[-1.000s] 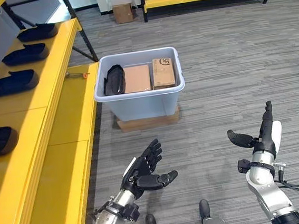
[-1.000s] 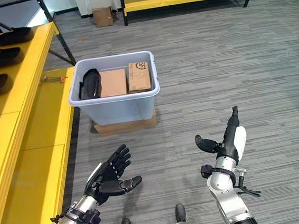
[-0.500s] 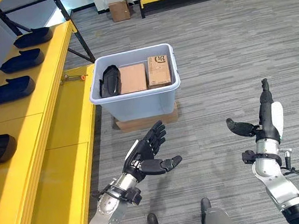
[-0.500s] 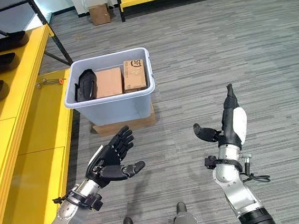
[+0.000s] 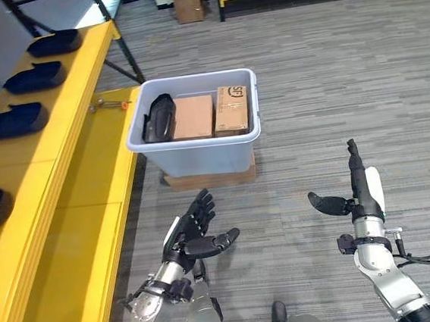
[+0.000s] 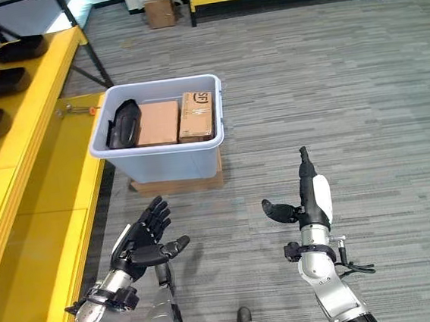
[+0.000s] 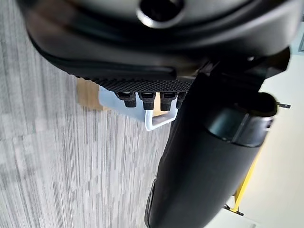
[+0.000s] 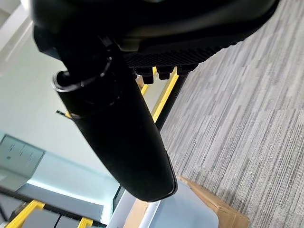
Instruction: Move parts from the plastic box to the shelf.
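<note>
The left hand [image 5: 190,236] is hovering over the grey striped floor [image 5: 322,82] with its fingers [image 5: 201,208] spread wide and holding nothing; the right hand [image 5: 359,193] is likewise reaching out empty, fingers straight and thumb standing well apart. The plastic box [image 5: 199,151] is sitting ahead on a wooden board [image 5: 209,180], just beside the yellow shelf [image 5: 88,188]; inside it a black part [image 5: 157,118] is lying next to two cardboard boxes [image 5: 212,113]; open floor is stretching to its right. More black parts [image 5: 9,121] are resting along the shelf's upper tier.
</note>
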You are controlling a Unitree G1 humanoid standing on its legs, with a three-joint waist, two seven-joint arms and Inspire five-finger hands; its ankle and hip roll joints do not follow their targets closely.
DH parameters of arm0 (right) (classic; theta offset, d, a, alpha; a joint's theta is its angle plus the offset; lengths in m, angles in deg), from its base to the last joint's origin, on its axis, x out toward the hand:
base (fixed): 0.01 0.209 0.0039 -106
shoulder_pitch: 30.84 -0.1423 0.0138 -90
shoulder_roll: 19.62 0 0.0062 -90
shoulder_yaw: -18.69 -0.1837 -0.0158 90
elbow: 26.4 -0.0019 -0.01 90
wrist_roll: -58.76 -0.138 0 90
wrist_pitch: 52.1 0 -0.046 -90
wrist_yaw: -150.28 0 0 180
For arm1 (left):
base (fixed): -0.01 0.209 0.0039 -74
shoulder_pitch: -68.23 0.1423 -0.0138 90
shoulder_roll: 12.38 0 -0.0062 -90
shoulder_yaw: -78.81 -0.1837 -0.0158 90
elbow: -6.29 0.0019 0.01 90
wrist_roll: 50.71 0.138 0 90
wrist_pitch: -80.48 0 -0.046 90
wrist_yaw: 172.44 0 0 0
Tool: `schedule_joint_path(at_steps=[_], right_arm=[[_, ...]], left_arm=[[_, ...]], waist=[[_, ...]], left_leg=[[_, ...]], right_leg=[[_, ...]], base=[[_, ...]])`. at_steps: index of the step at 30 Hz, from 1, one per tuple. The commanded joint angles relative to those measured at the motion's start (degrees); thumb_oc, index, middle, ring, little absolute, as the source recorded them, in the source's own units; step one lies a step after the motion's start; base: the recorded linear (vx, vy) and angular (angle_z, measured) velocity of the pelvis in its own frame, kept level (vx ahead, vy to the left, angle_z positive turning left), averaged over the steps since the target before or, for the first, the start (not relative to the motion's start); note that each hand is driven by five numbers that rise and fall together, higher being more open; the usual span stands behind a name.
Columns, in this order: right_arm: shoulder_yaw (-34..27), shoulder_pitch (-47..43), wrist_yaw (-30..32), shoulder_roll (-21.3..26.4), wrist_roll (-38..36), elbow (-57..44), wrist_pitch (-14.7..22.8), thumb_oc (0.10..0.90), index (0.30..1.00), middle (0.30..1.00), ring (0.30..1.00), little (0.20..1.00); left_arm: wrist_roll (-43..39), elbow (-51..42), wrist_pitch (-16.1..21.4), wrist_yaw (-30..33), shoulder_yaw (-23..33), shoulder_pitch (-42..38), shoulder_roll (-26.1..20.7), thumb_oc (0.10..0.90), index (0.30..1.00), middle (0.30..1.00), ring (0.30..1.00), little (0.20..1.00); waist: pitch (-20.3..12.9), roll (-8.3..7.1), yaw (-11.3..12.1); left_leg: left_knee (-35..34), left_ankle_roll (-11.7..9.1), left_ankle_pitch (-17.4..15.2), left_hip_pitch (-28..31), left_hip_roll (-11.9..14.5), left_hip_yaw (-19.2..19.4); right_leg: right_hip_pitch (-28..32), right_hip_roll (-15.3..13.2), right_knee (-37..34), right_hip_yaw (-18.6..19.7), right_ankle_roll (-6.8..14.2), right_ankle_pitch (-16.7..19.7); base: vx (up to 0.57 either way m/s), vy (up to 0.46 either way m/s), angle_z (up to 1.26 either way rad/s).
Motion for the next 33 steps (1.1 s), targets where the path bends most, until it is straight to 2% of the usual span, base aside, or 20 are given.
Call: schedule_joint_path(at_steps=[1,3,8,11,13,15,18,20,22,23,25,26,27,28,30,32,33], right_arm=[[-1.06,-4.26,-0.49,2.49,3.26,-4.09,6.52,0.9,1.0,1.0,1.0,1.0],[-0.99,-3.83,-1.24,2.5,3.07,-4.15,6.64,0.9,1.0,1.0,1.0,1.0],[-1.78,-2.13,-2.64,2.41,4.11,-6.8,4.55,0.9,1.0,1.0,1.0,1.0],[-2.35,-1.4,-1.98,1.94,3.47,-7.09,3.98,0.9,1.0,1.0,1.0,1.0],[-2.78,-1.5,-1.18,1.24,2.84,-6.59,4.27,0.9,1.0,1.0,1.0,1.0],[-2.76,-1.6,-0.99,1.11,3.07,-6.5,4.5,0.9,1.0,1.0,1.0,1.0],[-3.18,-2.57,0.75,-0.1,4.43,-5.83,4.91,0.9,1.0,1.0,1.0,1.0],[-3.7,-3.12,2.39,-0.46,5.23,-5.36,5.23,0.9,1.0,1.0,1.0,1.0],[-4.3,-3.1,3.44,-0.98,6.08,-5.05,5.16,0.9,1.0,1.0,1.0,1.0],[-4.66,-3.07,4.43,-1.25,6.4,-4.65,4.03,0.9,1.0,1.0,1.0,1.0],[-4.61,-3.35,4.5,-1.58,6.21,-3.99,3.73,0.9,1.0,1.0,1.0,1.0],[-4.38,-3.68,4.46,-1.71,6.64,-3.58,3.97,0.9,1.0,1.0,1.0,1.0],[-4.11,-4.19,4.31,-1.77,7.1,-3.22,4.22,0.9,1.0,1.0,1.0,1.0],[-3.47,-5.21,4.22,-1.88,7.25,-2.64,4.44,0.9,1.0,1.0,1.0,1.0],[-3.22,-5.88,3.89,-1.52,7.5,-2.8,4.59,0.9,1.0,1.0,1.0,1.0],[-3.25,-5.7,3.25,-1.0,7.0,-4.07,4.16,0.9,1.0,1.0,1.0,1.0],[-2.97,-5.93,3.02,-0.91,6.68,-4.56,3.63,0.9,1.0,1.0,1.0,1.0]], left_arm=[[0.32,-8.78,7.48,-1.48,2.45,-2.46,0.3,0.9,1.0,1.0,1.0,1.0],[1.4,-8.33,7.99,-0.24,2.25,-2.6,-0.01,0.9,1.0,1.0,1.0,1.0],[5.49,-9.69,7.69,4.7,4.49,-3.0,-1.59,0.9,1.0,1.0,1.0,1.0],[6.84,-10.26,7.38,4.77,6.44,-2.44,-2.55,0.9,1.0,1.0,1.0,1.0],[8.75,-11.03,7.17,3.41,8.64,-1.7,-3.31,0.9,1.0,1.0,1.0,1.0],[8.96,-11.01,7.29,3.31,8.79,-1.73,-3.39,0.9,1.0,1.0,1.0,1.0],[8.61,-10.9,7.4,1.59,10.4,-2.95,-4.17,0.9,1.0,1.0,1.0,1.0],[8.19,-11.36,6.94,-0.04,10.15,-3.9,-4.29,0.9,1.0,1.0,1.0,1.0],[5.99,-11.71,6.19,-3.75,9.42,-4.53,-4.43,0.9,1.0,1.0,1.0,1.0],[5.54,-12.43,6.19,-5.24,8.92,-4.71,-4.45,0.9,1.0,1.0,1.0,1.0],[6.02,-12.91,6.75,-4.43,8.39,-4.83,-4.24,0.9,1.0,1.0,1.0,1.0],[6.1,-13.27,7.06,-3.34,8.06,-5.01,-4.07,0.9,1.0,1.0,1.0,1.0],[6.09,-13.57,7.58,-2.28,7.85,-5.22,-3.96,0.9,1.0,1.0,1.0,1.0],[5.91,-13.68,8.2,-1.31,7.48,-6.09,-3.96,0.9,1.0,1.0,1.0,1.0],[4.67,-13.5,7.8,-1.37,7.12,-8.22,-3.77,0.9,1.0,1.0,1.0,1.0],[-0.41,-13.2,6.11,-3.86,6.56,-10.0,-3.41,0.9,1.0,1.0,1.0,1.0],[-3.69,-13.52,5.75,-4.37,6.02,-10.7,-2.54,0.9,1.0,1.0,1.0,1.0]], waist=[[-3.13,0.96,0.34],[-3.46,1.19,0.05],[-4.92,0.06,0.35],[-5.27,-1.17,1.22],[-5.95,-1.69,2.71],[-6.02,-1.76,2.84],[-6.84,-2.41,3.6],[-7.4,-2.77,3.77],[-7.61,-2.75,3.67],[-7.71,-2.5,3.65],[-7.62,-2.01,3.69],[-7.48,-2.18,3.67],[-7.29,-1.99,3.57],[-6.85,-1.33,3.09],[-6.29,-1.05,1.41],[-5.89,-1.44,-0.05],[-6.0,-1.95,-0.52]], left_leg=[[2.13,-1.95,2.19,5.39,2.51,2.54],[3.09,-1.73,1.46,6.74,2.09,3.26],[5.76,0.05,-2.27,8.46,-0.32,5.75],[6.89,1.42,-4.25,8.48,-2.43,4.64],[7.42,2.94,-5.25,8.08,-4.13,3.42],[7.41,3.11,-5.3,8.1,-4.3,3.37],[7.91,5.27,-7.28,8.96,-6.84,3.45],[8.31,6.92,-8.67,9.34,-8.36,4.07],[8.35,8.48,-9.91,9.95,-9.75,4.26],[8.16,9.44,-10.58,10.66,-10.42,4.81],[7.55,10.19,-11.04,11.82,-10.67,5.48],[6.83,10.25,-12.23,13.32,-11.41,5.31],[6.09,10.3,-12.2,14.28,-11.34,5.75],[5.18,10.21,-11.17,15.11,-10.52,6.67],[4.06,9.37,-11.22,17.1,-10.24,5.43],[3.08,8.85,-11.79,18.83,-10.23,4.81],[2.43,8.19,-12.81,19.9,-10.48,4.33]], right_leg=[[-2.02,-3.26,5.29,-2.53,3.99,-2.65],[-1.78,-3.7,5.52,-2.96,4.32,-2.76],[-1.38,-6.61,3.56,-5.93,6.47,-0.7],[-0.92,-7.9,2.75,-6.25,7.82,0.1],[-0.67,-8.44,3.17,-6.51,8.69,0.28],[-0.66,-8.54,3.38,-6.53,8.83,0.24],[-0.25,-10.4,7.14,-6.28,9.53,1.8],[-0.56,-11.61,11.38,-6.18,9.77,4.79],[-2.02,-12.23,17.5,-5.59,10.0,7.4],[-3.19,-13.23,22.84,-6.28,10.2,9.65],[-5.52,-14.49,28.94,-7.17,10.48,11.52],[-7.13,-15.56,32.47,-6.64,11.63,11.19],[-8.61,-15.57,33.71,-6.86,11.63,10.88],[-11.68,-13.23,32.61,-7.53,10.18,9.83],[-15.66,-8.66,26.71,-6.9,9.04,7.32],[-17.25,-7.91,19.61,-7.32,8.93,8.42],[-18.54,-8.59,15.05,-7.02,9.83,9.58]], base=[[0.22,0.255,-0.24],[0.25,0.311,-0.2],[0.19,0.219,0.25],[0.19,0.154,0.19],[0.23,0.246,0.25],[0.12,0.193,0.06],[0.12,0.304,0.01],[0.06,0.284,-0.07],[0.06,0.288,-0.13],[0.07,0.321,-0.11],[0.08,0.273,-0.06],[0.09,0.224,-0.13],[0.06,0.19,-0.29],[0.02,0.089,-0.32],[0.07,-0.019,-0.32],[0.15,-0.072,0.23],[0.26,-0.243,0.59]])
